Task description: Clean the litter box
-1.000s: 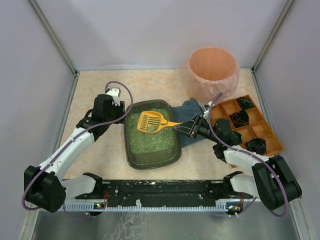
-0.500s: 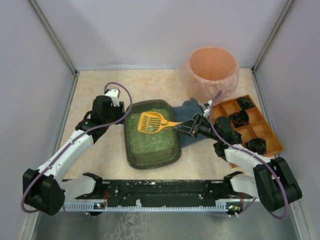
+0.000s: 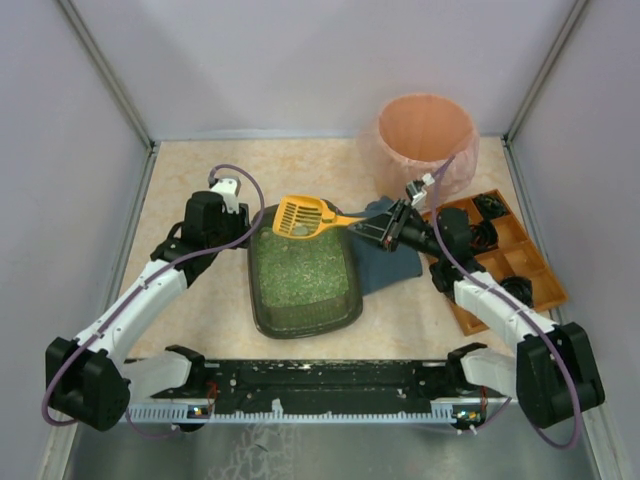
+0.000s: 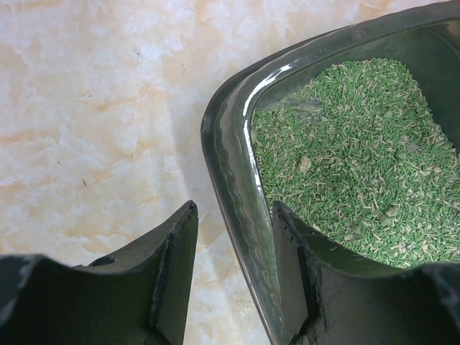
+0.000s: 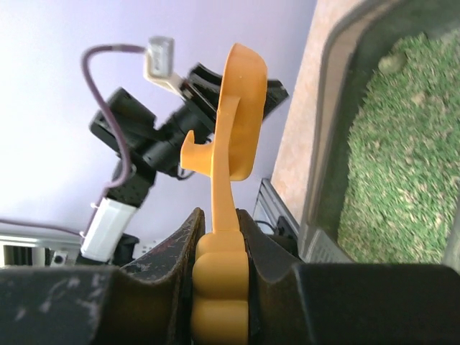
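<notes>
**A:** Where was the litter box (image 3: pixel 300 327)?

**B:** Mid-table (image 3: pixel 200 180), long side running near to far. Green litter inside. A blue cloth (image 3: pixel 390 270) lay against its right rim.

**A:** Left gripper (image 4: pixel 233 215)?

**B:** At the box's far-left corner, straddling the rim with one finger outside and one over the litter. The jaws were partly apart. Could not tell whether they pinched the rim.

**A:** Right gripper (image 3: pixel 385 232)?

**B:** Over the cloth, fingers clenched on the handle of a yellow scoop (image 3: pixel 300 216). The scoop head was raised above the box's far rim with a pale grey-green lump in its bowl.

**A:** Anything else?

**B:** A pink-lined bin (image 3: pixel 425 140) stood at the far-right corner. An orange tray (image 3: pixel 545 285) with compartments sat along the right edge, with black pieces in some of them.
</notes>
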